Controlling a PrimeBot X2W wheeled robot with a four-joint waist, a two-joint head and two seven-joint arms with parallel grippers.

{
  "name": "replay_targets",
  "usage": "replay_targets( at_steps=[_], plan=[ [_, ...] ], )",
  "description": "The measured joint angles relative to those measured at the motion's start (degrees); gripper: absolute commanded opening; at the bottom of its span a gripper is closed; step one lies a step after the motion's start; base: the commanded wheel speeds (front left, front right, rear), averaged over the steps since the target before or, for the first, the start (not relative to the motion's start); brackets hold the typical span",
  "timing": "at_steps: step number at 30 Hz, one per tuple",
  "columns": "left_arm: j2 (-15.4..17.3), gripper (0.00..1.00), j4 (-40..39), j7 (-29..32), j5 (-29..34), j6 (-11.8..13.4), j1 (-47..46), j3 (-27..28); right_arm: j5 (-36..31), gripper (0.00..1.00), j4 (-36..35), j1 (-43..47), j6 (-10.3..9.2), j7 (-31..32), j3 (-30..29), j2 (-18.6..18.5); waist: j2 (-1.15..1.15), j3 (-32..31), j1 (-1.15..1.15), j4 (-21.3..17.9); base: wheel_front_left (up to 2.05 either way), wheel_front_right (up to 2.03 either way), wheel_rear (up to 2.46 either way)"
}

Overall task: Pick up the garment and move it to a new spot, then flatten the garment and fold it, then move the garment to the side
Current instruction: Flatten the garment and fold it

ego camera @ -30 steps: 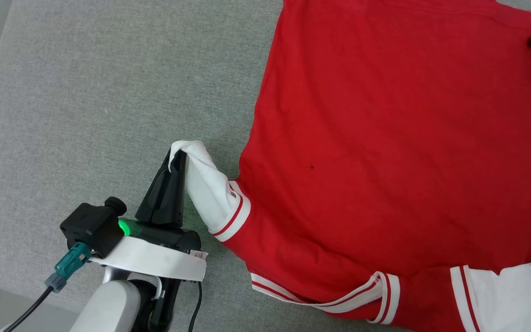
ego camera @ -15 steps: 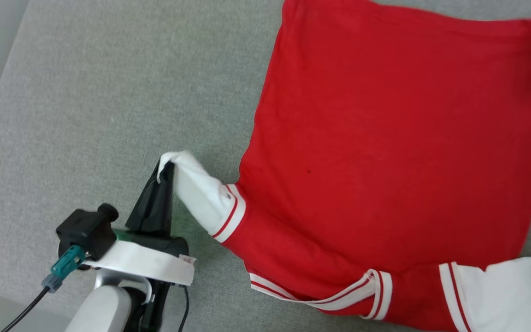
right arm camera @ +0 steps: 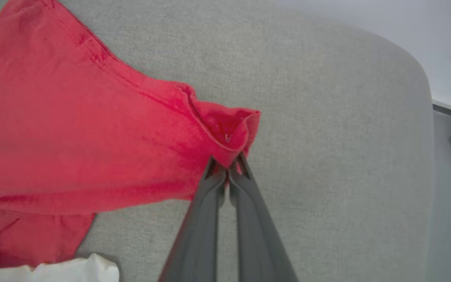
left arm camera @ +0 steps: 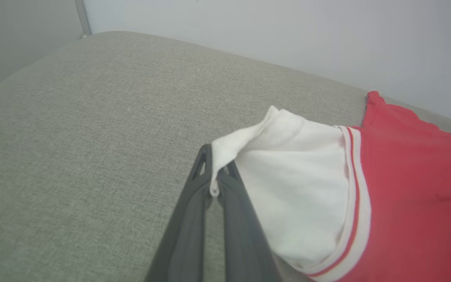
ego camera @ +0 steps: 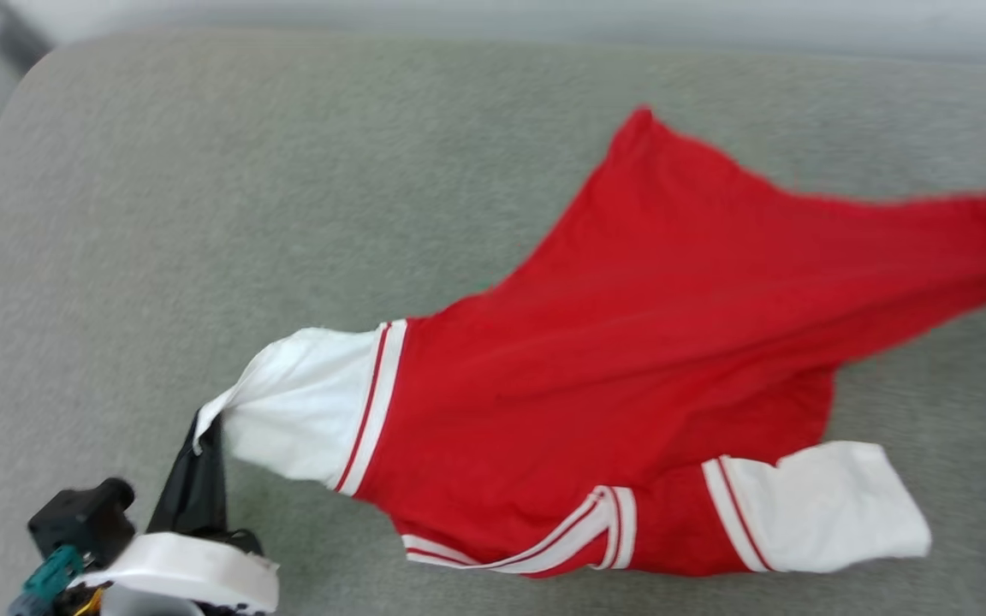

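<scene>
a: where is the garment [ego camera: 630, 342]?

b: in the head view it runs from the middle of the grey bench [ego camera: 202, 214] out to the 3 o'clock edge. the red body is drawn into a slanted sheet, with one hem corner peaking toward 1 o'clock. part of it looks raised off the bench, but that view is blurred, so i cannot tell how much.

a: and the left gripper [ego camera: 202, 432]?

b: it is down at 8 o'clock in the head view. its fingers [left arm camera: 186, 235] are pressed together on the edge of a white sleeve [ego camera: 305, 402]. the left wrist view shows a small fold of white cloth pinched right at the tips. the sleeve fans off toward 3 o'clock, and striped trim [left arm camera: 356, 203] marks where white meets red.

a: the right gripper [right arm camera: 227, 168]?

b: the right wrist view has its fingers closed on a red hem corner, which curls over the tips. the red cloth stretches away toward 9 o'clock, and bare bench lies toward 3 o'clock.

a: the other sleeve [ego camera: 827, 505]?

b: it is white and nothing holds it, lying on the bench at about 5 o'clock in the head view. the striped collar [ego camera: 544, 556] is just beside it, toward 9 o'clock.

a: anything past the bench?

b: a pale wall [left arm camera: 288, 39], at 12 o'clock in the left wrist view.
</scene>
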Motion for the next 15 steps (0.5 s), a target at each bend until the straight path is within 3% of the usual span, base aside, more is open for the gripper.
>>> replay_targets(
  at_steps=[5,13,14,15],
  plan=[
    [1.32,0.0,-1.22,1.43,-0.49,1.67,3.41,1.46,1.01,0.0,-7.77,17.11,0.0,2.0,-5.68,1.52,0.0,-2.86,0.0,-3.58,0.0,0.0,0.0],
    [2.9,0.0,-2.23,3.23,-0.94,2.86,5.62,2.27,2.43,0.0,-11.72,38.29,0.0,4.81,-9.96,10.4,0.0,-4.94,-0.01,-7.43,0.0,0.0,0.0],
    [2.91,0.0,-2.31,3.46,-0.99,3.0,5.62,2.22,3.08,0.11,-11.56,39.35,0.0,5.01,-10.38,11.62,0.0,-4.93,-0.01,-7.66,0.0,0.0,0.0],
    [2.91,0.0,-2.4,3.55,-1.0,3.07,5.64,2.18,3.41,0.43,-11.59,39.96,-0.01,4.82,-10.53,12.62,0.0,-4.89,-0.01,-7.87,0.0,0.0,0.0]
  ],
)
